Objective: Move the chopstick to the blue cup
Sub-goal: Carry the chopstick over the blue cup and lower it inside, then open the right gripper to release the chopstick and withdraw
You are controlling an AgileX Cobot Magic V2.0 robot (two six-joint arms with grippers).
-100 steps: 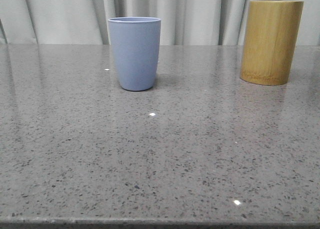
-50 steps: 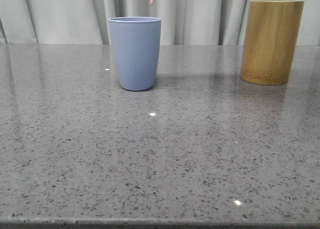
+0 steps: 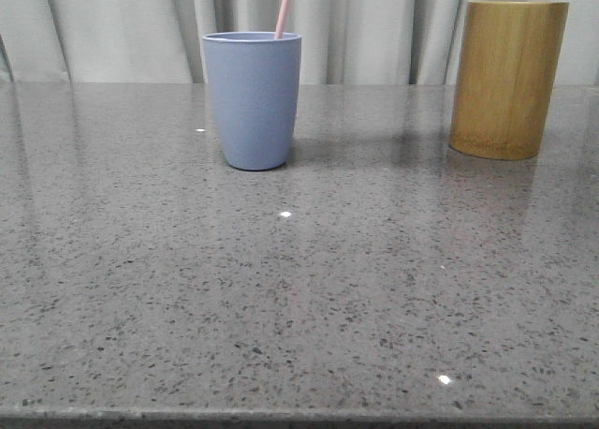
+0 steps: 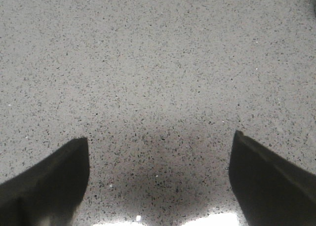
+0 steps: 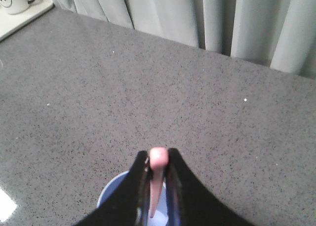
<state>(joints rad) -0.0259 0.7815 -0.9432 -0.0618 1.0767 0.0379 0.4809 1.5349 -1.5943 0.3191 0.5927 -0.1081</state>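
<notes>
1. Hovering over bare speckled table (image 4: 158,63), the left gripper (image 4: 158,186) has its jaws spread wide, gripping nothing.
2. The blue cup (image 3: 252,101) stands left of centre on the table.
3. The chopstick (image 3: 284,7) slants into the cup's mouth, pinched by the right gripper (image 5: 158,159) directly above the cup.
4. A bamboo cup (image 3: 507,78) stands far right, well apart.
</notes>
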